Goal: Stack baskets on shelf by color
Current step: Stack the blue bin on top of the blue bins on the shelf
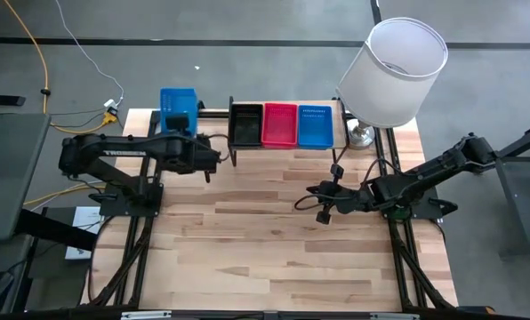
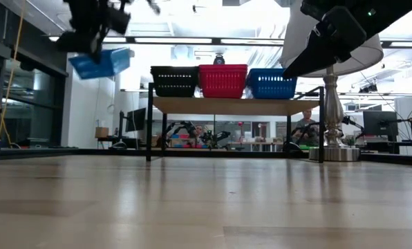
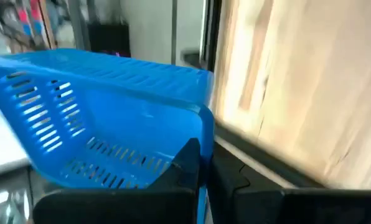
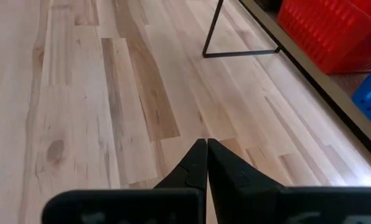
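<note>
Pale wood planking makes up the table (image 1: 283,240) under me, with grey floor around it and a white lamp (image 1: 397,71) at the far right corner. From above, my left arm lies stretched across the far left part of the table, its left gripper (image 1: 213,158) just beside the left end of the shelf (image 1: 341,124); a loose blue basket (image 1: 178,108) shows just beyond that arm. On the shelf sit a black basket (image 1: 246,124), a red basket (image 1: 279,124) and a second blue basket (image 1: 314,126), side by side and touching. My right arm reaches in from the right edge, bent low, with the right gripper (image 1: 321,206) over bare wood, well apart from the shelf.

At table height, the loose blue basket (image 2: 101,63) hangs tilted in the air to the left of the shelf (image 2: 233,106), about level with the three baskets on the plank.

Through my left wrist camera, my fingers (image 3: 188,163) are clamped on the wall of the loose blue basket (image 3: 104,124), which fills the view, slotted sides showing.

Through my right wrist camera, my fingers (image 4: 196,165) are pressed together with nothing between them, above the table (image 4: 98,93); the red basket (image 4: 335,31) and a shelf leg lie beyond.
</note>
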Motion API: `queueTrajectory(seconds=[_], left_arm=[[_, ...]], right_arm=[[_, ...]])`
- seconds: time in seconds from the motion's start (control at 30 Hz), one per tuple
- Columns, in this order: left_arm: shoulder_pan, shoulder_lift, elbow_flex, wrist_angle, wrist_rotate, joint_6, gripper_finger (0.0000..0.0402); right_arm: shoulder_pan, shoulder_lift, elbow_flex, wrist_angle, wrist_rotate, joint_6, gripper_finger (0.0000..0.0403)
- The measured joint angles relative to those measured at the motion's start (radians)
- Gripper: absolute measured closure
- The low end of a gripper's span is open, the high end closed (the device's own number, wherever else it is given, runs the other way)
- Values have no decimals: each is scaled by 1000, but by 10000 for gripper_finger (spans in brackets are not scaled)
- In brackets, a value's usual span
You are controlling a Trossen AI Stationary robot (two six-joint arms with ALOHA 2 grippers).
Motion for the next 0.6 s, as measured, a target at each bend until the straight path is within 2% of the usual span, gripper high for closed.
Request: queueTrajectory(seconds=[0.17, 0.3, 0.47, 0.6], left_arm=[[-135, -5, 111, 0, -56, -27, 401], [-257, -5, 193, 59, -112, -39, 401], [-368, -5, 247, 308, -123, 112, 401], [-399, -3, 251, 612, -95, 315, 401]], right_arm=[[0, 0, 0, 6, 10, 2, 403], [1, 0, 0, 43, 72, -19, 403], [34, 0, 40, 112, 137, -124, 403], [93, 0, 101, 173, 196, -254, 403]])
